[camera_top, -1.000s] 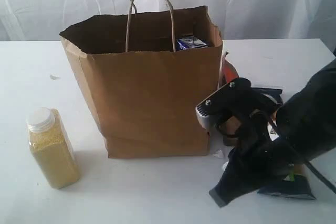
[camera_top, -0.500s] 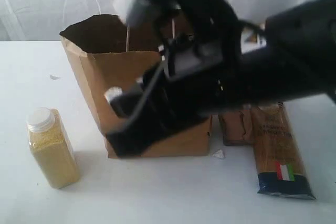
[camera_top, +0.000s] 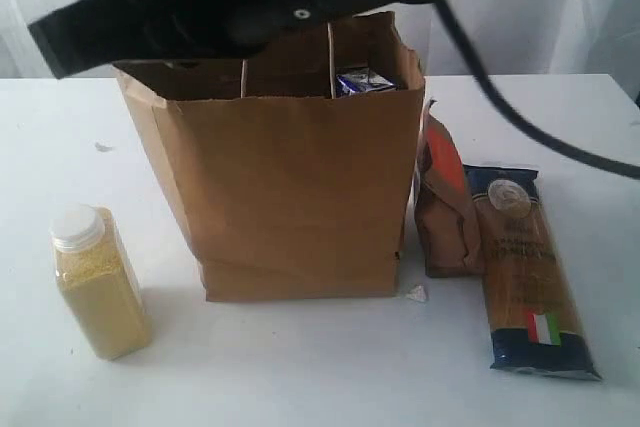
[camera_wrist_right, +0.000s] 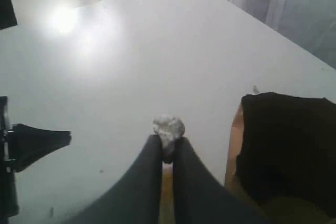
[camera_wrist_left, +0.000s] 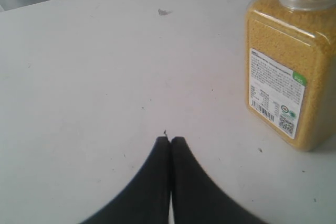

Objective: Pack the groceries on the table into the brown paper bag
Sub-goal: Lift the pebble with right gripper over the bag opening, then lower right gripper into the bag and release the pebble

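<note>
Plain white table (camera_top: 300,377); brown paper bag (camera_top: 290,197) unprinted. Clear yellow-grain bottle with white cap (camera_top: 98,282); spaghetti pack (camera_top: 530,277) dark blue and gold, green-white-red flag patch. Crinkled silver between right gripper's fingers.

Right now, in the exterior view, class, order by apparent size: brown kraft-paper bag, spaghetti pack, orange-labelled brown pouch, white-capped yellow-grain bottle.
1. brown kraft-paper bag
2. spaghetti pack
3. orange-labelled brown pouch and white-capped yellow-grain bottle: look alike.

A white curtain (camera_top: 560,27) hangs in soft vertical folds behind a plain white bench (camera_top: 300,367), closing off the rest of the room. The bench top shows a few small dark specks, and a bright patch of glare (camera_wrist_right: 63,19) lies on its far surface. Light is even, with faint shadows.
</note>
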Motion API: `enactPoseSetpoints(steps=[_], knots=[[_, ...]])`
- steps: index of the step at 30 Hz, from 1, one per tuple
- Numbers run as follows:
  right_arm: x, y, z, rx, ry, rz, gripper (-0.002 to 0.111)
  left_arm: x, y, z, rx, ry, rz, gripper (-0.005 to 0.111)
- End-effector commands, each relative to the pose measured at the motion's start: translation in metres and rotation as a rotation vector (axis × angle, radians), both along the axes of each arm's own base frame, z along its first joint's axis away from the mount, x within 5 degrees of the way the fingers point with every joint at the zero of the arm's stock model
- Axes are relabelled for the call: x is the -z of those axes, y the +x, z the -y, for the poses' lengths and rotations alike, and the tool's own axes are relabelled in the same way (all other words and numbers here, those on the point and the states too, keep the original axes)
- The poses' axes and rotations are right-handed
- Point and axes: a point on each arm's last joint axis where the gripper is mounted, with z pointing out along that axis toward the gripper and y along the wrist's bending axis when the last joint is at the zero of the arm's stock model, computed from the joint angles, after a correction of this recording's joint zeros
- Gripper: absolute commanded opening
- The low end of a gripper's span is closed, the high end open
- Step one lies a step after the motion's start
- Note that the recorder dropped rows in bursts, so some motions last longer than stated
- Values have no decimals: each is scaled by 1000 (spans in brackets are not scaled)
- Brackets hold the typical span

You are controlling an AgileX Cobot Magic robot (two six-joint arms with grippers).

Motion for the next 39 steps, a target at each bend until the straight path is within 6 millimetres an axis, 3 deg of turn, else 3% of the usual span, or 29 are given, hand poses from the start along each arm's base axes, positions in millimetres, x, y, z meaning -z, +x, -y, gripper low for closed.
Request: enactPoseSetpoints(steps=[1,8,17,22,27,33,36,39], knots=[[13,20,-17,29,-76,32,0,1,0,0,-4,-11,1,0],[29,40,-30,86,-159,68,0,1,0,0,-4,-11,1,0],[31,56,-23,250,-196,147,0,1,0,0,-4,-11,1,0],[35,63,-21,362,-173,98,0,1,0,0,-4,-11,1,0],[52,68,-27,372,-216,62,0,1,0,0,-4,-11,1,0],[58,70,-30,369,-223,53,1,1,0,0,-4,-11,1,0],[57,70,-31,364,-200,48,10,1,0,0,-4,-11,1,0],[56,70,-32,359,-188,53,27,1,0,0,-4,-11,1,0]])
